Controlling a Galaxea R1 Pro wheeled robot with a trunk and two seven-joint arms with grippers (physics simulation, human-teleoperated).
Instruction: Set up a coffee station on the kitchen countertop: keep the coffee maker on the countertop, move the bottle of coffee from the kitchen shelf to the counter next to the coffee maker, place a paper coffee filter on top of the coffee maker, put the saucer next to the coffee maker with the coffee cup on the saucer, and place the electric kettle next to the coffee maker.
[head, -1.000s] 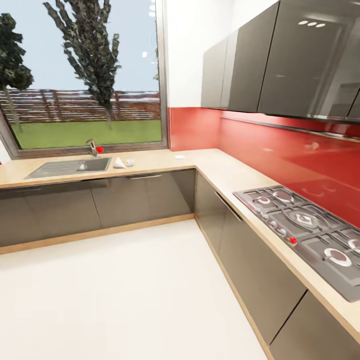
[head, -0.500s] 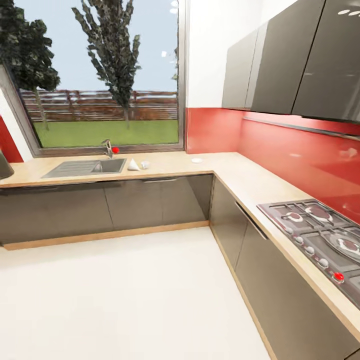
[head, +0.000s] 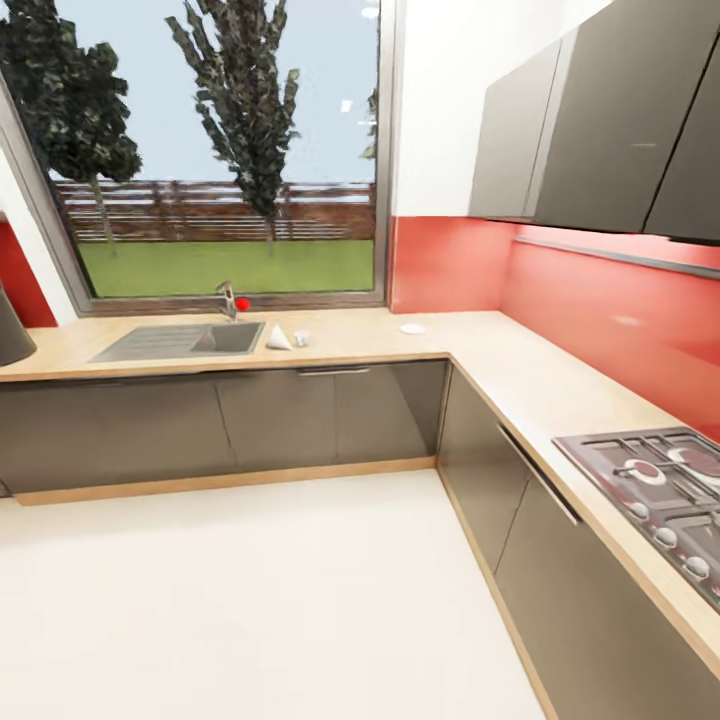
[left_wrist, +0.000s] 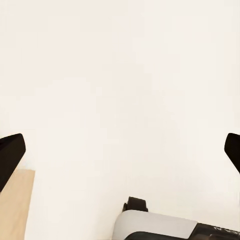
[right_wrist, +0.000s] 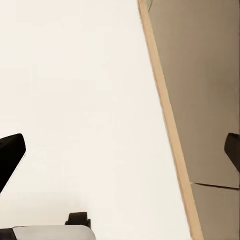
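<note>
Panning leftward, the head camera now brings the dark-grey cylindrical coffee maker (head: 12, 330) in left of the inset steel sink (head: 180, 341); right of it lie the white paper coffee filter (head: 277, 338), tiny white coffee cup (head: 301, 338) and flat white saucer (head: 412, 328). Left gripper (left_wrist: 120, 150) gapes wide over pale floor (left_wrist: 120, 75). Right gripper (right_wrist: 120, 150) likewise spreads wide, empty.

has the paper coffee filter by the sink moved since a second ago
No. The paper coffee filter sits just right of the sink, beside the coffee cup, as before. The whole picture shifted, so the camera turned.
</note>
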